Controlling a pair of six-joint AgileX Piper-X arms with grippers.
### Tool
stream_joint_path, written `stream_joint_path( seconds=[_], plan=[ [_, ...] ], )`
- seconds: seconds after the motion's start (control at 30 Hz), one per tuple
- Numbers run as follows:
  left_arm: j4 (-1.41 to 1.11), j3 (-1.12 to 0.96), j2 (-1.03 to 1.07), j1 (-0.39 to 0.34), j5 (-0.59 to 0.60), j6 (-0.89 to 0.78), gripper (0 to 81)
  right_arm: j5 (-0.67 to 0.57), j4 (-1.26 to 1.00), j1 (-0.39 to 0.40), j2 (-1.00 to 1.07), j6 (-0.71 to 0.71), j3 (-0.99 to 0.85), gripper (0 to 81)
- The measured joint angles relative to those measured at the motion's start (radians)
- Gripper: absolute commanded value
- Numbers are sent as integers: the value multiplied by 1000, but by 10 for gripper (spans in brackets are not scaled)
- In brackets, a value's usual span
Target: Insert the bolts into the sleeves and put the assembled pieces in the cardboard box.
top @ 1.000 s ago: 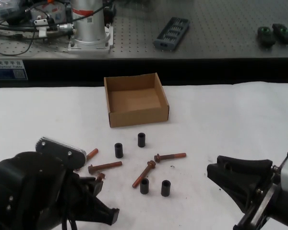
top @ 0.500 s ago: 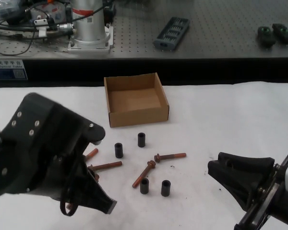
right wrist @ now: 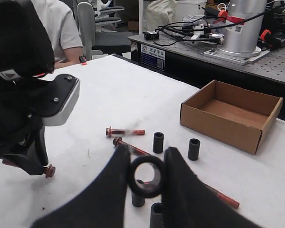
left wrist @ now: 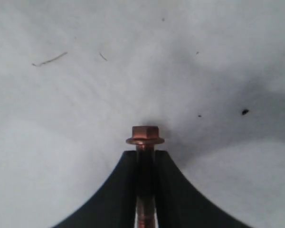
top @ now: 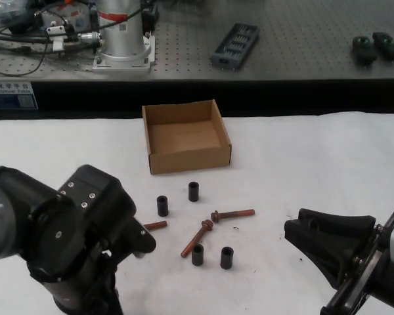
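left gripper (left wrist: 145, 154) is clamped on a bolt (left wrist: 145, 137): shank pinched between the fingers, hex head sticking out past the tips, just over the white cloth (top: 315, 164). in the high view we see that arm at the near left of the bench.

right gripper (right wrist: 147, 156) sits at the near right, closed on a black sleeve (right wrist: 131, 178), bore facing its wrist camera, held clear of the cloth.

between the arms four sleeves stand upright on the cloth: far-left sleeve (top: 162, 205), far-right sleeve (top: 194, 191), near-left sleeve (top: 197, 254), near-right sleeve (top: 226, 257).

crosswise bolt (top: 233, 214) lies flat between the two pairs. slanted bolt (top: 197, 237) has its tip just beside the near-left sleeve. a third bolt (top: 155, 225) is partly hidden behind the left arm.

cardboard box (top: 187, 161) sits open-topped beyond the parts, apart from them.
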Motion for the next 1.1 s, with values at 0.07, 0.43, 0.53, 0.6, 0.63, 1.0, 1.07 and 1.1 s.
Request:
stream_joint_path(
  seconds=[0.07, 0.43, 0.53, 0.6, 0.63, 1.0, 1.07, 1.1],
  plan=[
    [0, 0, 11, 0, -6, 11, 6, 0, 0, 0, 0, 0, 0, 56],
    [1, -2, 35, 0, -9, 34, 6, 0, 0, 0, 0, 0, 0, 56],
    [1, -2, 35, 0, -3, 34, 29, 0, 0, 0, 0, 0, 0, 56],
    [1, -2, 35, 0, 7, 36, 95, 0, 0, 0, 0, 0, 0, 56],
    [1, -2, 35, 3, 15, 36, 139, 0, 0, 0, 0, 0, 0, 56],
    [15, -2, 43, 5, 59, 55, 222, 0, 0, 0, 0, 0, 0, 56],
    [17, -2, 43, 5, 59, 60, 222, 0, 0, 0, 0, 0, 0, 56],
    [17, -2, 43, 5, 59, 60, 222, 0, 0, 0, 0, 0, 0, 56]
  ],
)
